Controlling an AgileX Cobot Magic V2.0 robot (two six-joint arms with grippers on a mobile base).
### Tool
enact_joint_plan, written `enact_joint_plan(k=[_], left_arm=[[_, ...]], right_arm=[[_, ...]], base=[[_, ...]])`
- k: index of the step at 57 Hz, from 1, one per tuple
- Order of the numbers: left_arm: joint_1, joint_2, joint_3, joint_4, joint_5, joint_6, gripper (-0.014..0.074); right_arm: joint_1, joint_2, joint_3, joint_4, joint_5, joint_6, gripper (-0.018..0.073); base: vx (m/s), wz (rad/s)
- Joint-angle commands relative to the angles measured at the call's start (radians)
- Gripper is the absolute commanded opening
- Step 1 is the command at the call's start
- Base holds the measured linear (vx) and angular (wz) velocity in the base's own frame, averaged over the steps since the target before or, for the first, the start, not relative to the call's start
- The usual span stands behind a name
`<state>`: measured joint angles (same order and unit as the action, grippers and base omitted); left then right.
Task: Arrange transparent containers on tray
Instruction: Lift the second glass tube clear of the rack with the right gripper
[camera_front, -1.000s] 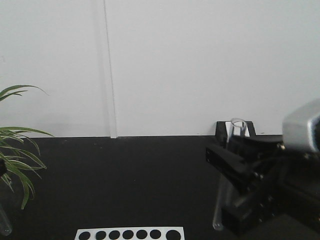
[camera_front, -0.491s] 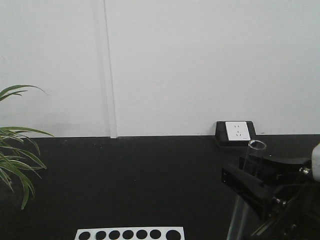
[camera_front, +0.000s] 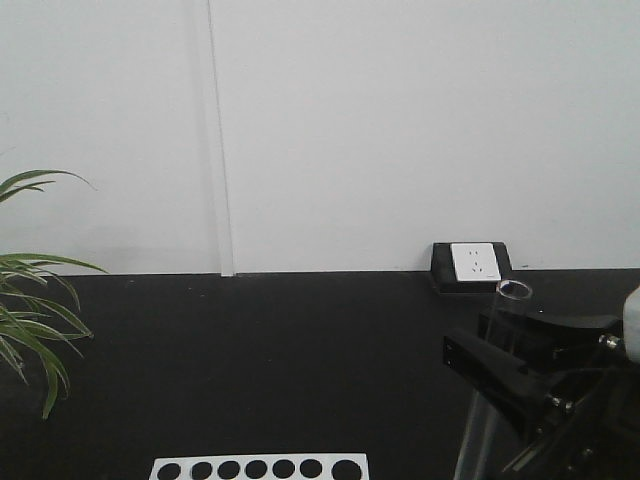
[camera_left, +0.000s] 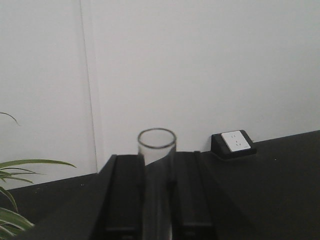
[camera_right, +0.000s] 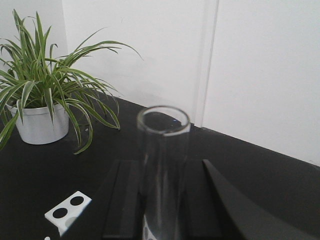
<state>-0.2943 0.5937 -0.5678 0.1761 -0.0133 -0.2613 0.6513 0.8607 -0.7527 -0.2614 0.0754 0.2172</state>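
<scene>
Two transparent containers show, both clear glass tubes held upright. In the left wrist view one tube (camera_left: 156, 145) stands between the black fingers (camera_left: 125, 190) of my left gripper (camera_left: 156, 159), which is shut on it. The other tube (camera_right: 163, 135) is clamped in my right gripper (camera_right: 162, 167). From the front, that tube (camera_front: 511, 305) rises out of the right gripper (camera_front: 505, 365) at the lower right, above the black table. The left gripper is outside the front view. The tray is in view.
The white tray with round holes (camera_front: 258, 468) lies at the table's near edge and also shows as the tray (camera_right: 67, 207) below the right gripper. A potted plant (camera_right: 45, 95) stands at the left. A wall socket (camera_front: 472, 264) sits at the table's back edge.
My right gripper moved down and to the right with its tube, then stayed still over the last second. A tube at the front view's lower left edge has gone out of view.
</scene>
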Motion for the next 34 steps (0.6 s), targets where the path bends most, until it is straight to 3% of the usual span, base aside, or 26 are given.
enact_joint_plan(k=[1,34], left_arm=[[-0.006,0.0,-0.034,-0.01,-0.079,-0.004,0.0114],[-0.006,0.0,-0.034,-0.01,-0.079,-0.004,0.0114]], right_arm=[[-0.003,-0.012,-0.03,-0.012,-0.086,-0.008,0.0127],[-0.003,-0.012,-0.03,-0.012,-0.086,-0.008,0.0127]], base=[[0.0,0.0],[-0.02,0.01]])
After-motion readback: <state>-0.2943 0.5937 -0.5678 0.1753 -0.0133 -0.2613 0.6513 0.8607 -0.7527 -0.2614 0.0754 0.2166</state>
